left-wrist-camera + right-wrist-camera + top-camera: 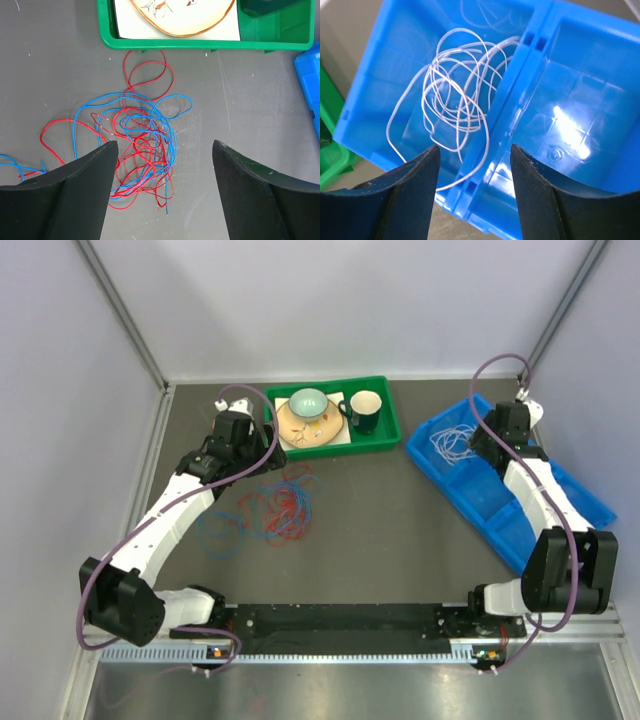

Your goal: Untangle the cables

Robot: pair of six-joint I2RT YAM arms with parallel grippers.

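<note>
Left hand (165, 146): released, jaws spread wide, nothing between them. It hangs over the red cable (150, 80) and the blue cable (125, 97), not touching either.

Red + blue: knotted together in one loose heap on the bench (50, 75), just in front of the green tray (200, 44). The densest crossings sit by the left finger. Red loops reach up to the tray's front wall. A blue strand and a red one trail off left, partly hidden behind that finger.

Right hand (474, 148): released too, jaws apart, gripping nothing. It hovers over the blue bin (580, 100) at the right side of the bench.

White cable (452, 95): apart from the other two, coiled in loose loops in the bin's far end compartment. One strand runs along the divider wall toward the near edge; can't tell whether it crosses into the next compartment.

Tray holds a plate (305, 427), a bowl (309, 401) on it, and a mug (364, 410) beside them.
</note>
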